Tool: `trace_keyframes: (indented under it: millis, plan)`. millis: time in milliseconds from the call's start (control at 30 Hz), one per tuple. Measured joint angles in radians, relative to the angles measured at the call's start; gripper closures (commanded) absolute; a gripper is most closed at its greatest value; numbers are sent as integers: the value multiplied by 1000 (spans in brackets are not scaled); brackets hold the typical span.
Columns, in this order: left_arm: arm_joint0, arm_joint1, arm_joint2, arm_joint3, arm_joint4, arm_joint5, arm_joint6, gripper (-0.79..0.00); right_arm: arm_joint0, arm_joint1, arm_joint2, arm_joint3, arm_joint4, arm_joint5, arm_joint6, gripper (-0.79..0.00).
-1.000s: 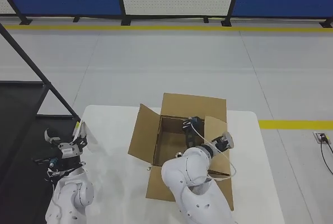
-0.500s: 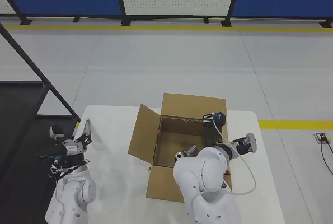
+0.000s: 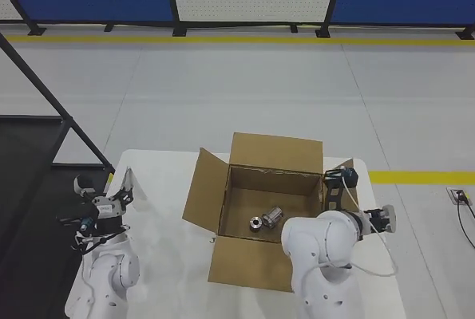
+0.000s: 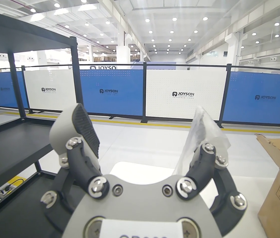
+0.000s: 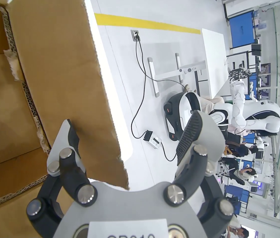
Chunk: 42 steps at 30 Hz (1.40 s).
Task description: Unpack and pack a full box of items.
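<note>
The white counter fills the lower middle of the top view. A black shelf rack stands along its left edge, in the left part of the frame.

The open cardboard box sits on the counter at the middle of the top view, its flaps folded outward and its brown floor mostly bare.

The right tool is at the box's right side, well right of centre in the top view. Its fingers are spread wide apart and hold nothing. In the right wrist view the torn edge of the side flap runs between the two fingers; whether either finger touches the cardboard I cannot tell.

The left tool is over the counter's left edge, at the lower left of the top view, well apart from the box. Its fingers are also spread wide, gripping nothing.

Two small metal parts lie side by side on the box floor, toward its lower middle.

A scrap of clear plastic film clings to one finger of the left tool.
</note>
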Motion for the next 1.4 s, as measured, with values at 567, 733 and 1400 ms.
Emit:
trace_keyframes:
  millis: [567, 733, 1400]
  plan:
    - [4, -1, 14, -9, 25, 16, -5, -785, -10, 9, 181, 77, 209, -88, -58, -785]
    - [5, -1, 15, -11, 27, 19, -6, -785, -4, 9, 201, 112, 249, -98, -81, -785]
    - [10, -1, 9, -13, 24, 28, -4, -785, 43, 7, 196, 214, 269, -118, -77, -785]
